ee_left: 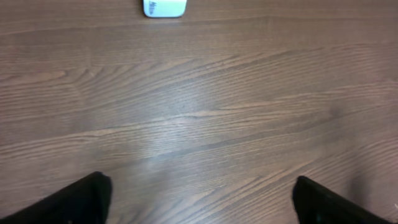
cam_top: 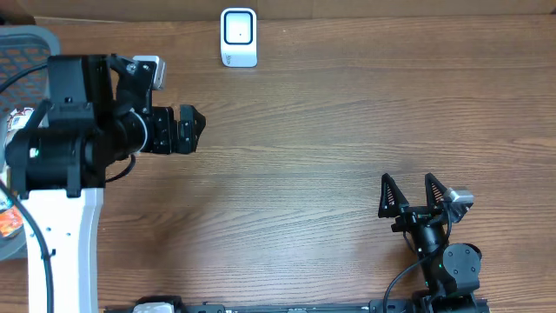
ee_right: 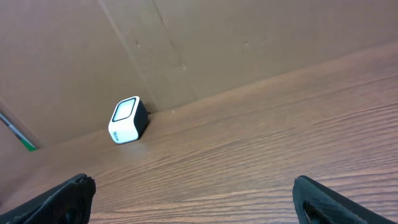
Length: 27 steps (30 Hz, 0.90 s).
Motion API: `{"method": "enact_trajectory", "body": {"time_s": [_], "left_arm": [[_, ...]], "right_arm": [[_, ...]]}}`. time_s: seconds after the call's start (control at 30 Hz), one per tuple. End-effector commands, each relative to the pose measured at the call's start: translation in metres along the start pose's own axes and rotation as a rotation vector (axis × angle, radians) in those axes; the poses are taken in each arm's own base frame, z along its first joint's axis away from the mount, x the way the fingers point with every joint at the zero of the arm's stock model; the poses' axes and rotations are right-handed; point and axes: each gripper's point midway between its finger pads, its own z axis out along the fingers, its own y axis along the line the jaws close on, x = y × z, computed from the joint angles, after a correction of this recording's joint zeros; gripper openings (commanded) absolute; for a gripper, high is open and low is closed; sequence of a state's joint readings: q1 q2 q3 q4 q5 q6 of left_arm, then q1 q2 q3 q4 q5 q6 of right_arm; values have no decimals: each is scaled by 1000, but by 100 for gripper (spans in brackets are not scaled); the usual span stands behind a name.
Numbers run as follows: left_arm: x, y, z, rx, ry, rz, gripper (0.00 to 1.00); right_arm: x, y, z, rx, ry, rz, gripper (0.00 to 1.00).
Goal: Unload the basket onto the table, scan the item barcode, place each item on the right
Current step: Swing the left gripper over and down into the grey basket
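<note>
At the left edge of your overhead view, a grey mesh basket (cam_top: pixel 26 45) holds at least two packets (cam_top: pixel 7 219), one white with red marks and one printed in orange and red. Your left arm (cam_top: pixel 65 148) covers most of them, and their print is too small to read. The white barcode scanner (cam_top: pixel 238 36) stands at the top centre of the wooden table (cam_top: pixel 304 174), against the cardboard wall (ee_right: pixel 249 43) and well apart from both arms. In your left wrist view, bluish lettering shows on the scanner's front, too blurred to make out. Your left gripper (cam_top: pixel 198 129) hangs over bare wood just right of the basket, its fingers (ee_left: pixel 81 199) spread wide with nothing between them. Your right gripper (cam_top: pixel 424 193) sits at the lower right of the overhead frame, its jaws also wide apart and holding nothing, and it faces the scanner across the table.
</note>
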<state>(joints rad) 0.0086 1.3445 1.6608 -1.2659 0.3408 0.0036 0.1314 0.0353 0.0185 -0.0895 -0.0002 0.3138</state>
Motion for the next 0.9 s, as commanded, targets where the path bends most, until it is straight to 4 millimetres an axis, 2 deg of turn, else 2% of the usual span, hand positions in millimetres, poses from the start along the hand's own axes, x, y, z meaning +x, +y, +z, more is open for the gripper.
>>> {"method": "enact_trajectory", "body": {"time_s": [0.0,0.07,0.17,0.47,0.6,0.87], "left_arm": [[-13,6,-1,-27,-27,-28,92],[-20,23,-10,-114,-57,-132,92],[-29,37,-31,-183,-108,-195,92],[-50,83,-119,-382,-314,-355,94],[-44,104,-148,-450,-365,-443,96],[-10,159,-187,-609,-401,-670,100]], "right_arm": [[1,0,0,-4,-5,-5,100],[1,0,0,-4,-5,-5,100],[1,0,0,-4,-5,-4,100],[1,0,0,-4,-5,-5,100],[1,0,0,-4,-5,-5,100],[1,0,0,-4,-5,-4,100]]}}
